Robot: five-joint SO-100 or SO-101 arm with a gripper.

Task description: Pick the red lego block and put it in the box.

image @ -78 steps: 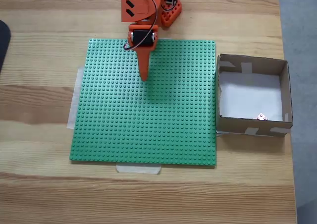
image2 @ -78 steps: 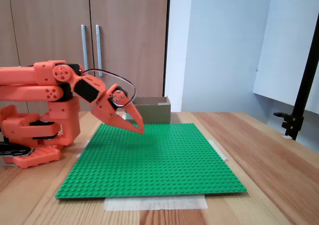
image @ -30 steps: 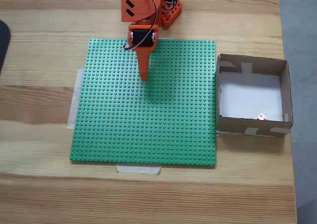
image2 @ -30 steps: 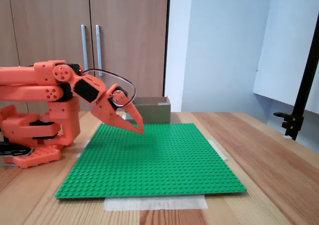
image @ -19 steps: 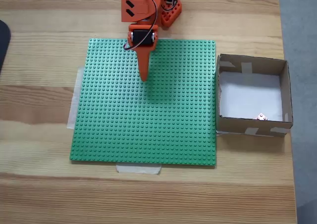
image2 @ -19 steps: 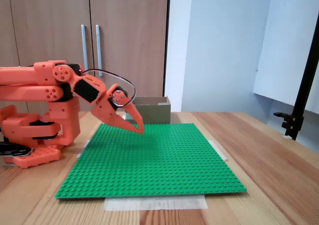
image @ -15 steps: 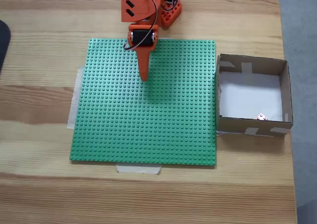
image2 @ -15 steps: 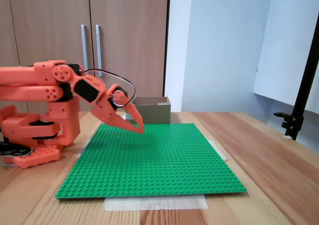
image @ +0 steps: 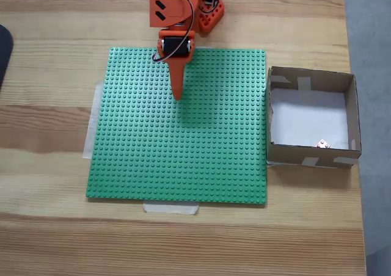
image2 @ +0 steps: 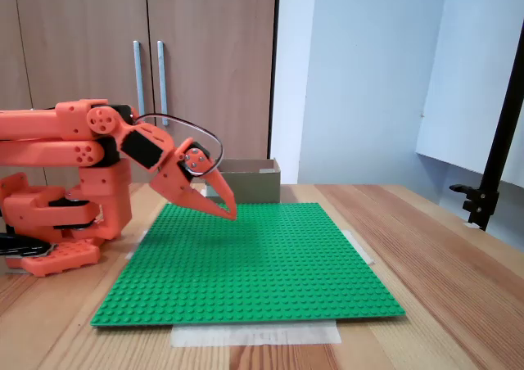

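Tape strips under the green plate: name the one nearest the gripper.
The strip at the plate's left edge in the top-down fixed view; the bottom-edge strip lies farther from the gripper.

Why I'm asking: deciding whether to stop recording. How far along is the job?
Likely done: a small reddish piece lies inside the box against one wall, too small to confirm as the brick. In hand: nothing; the claw is shut, empty, above the green plate. Left: nothing visible.

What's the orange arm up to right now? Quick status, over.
Gripper shut, empty, poised above the green plate. Small reddish piece in the box, too small to identify. Nothing in the way.
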